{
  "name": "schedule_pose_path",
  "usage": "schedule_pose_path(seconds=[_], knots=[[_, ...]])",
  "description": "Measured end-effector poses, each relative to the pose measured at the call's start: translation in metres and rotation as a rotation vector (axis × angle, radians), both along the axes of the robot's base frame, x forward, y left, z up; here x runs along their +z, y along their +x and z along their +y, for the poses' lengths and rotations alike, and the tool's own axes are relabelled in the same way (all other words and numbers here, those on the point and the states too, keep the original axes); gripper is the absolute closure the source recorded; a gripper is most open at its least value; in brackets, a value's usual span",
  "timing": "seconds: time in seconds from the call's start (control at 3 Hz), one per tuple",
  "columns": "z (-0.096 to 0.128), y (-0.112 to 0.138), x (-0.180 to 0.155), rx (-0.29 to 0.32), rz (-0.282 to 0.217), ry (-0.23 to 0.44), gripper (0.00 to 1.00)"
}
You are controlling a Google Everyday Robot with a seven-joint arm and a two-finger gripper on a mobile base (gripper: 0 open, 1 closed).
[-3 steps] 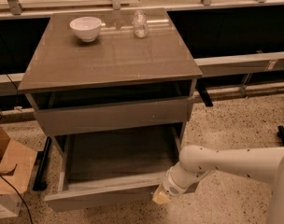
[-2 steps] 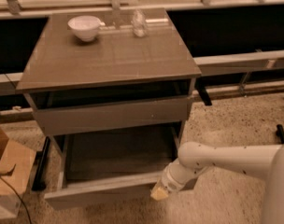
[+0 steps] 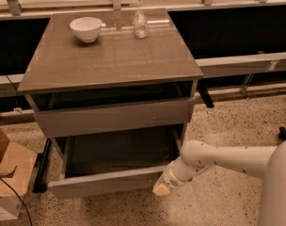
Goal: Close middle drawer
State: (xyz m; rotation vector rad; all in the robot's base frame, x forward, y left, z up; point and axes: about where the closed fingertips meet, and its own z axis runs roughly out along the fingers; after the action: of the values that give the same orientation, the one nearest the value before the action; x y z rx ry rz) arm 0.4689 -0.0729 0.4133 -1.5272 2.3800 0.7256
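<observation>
The middle drawer point(image 3: 117, 150) stands well out below the bench's point(image 3: 110, 60) front edge. Under the front-right corner, the gripper point(image 3: 162, 188) has edged up to its front panel; it is shut. The push is already under way.

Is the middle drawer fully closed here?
No, the middle drawer stands pulled out with its floor showing, and the gripper sits at the right end of its front panel.
</observation>
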Motion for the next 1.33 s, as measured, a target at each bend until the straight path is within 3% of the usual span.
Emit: schedule_pose_path(seconds=[0.67,1.0,1.33], knots=[[0.006,0.001,-0.005,0.008,-0.023,-0.011,1.0],[0.024,0.026,-0.01,0.032,-0.1,-0.029,1.0],[0.024,0.025,-0.01,0.032,-0.1,-0.029,1.0]])
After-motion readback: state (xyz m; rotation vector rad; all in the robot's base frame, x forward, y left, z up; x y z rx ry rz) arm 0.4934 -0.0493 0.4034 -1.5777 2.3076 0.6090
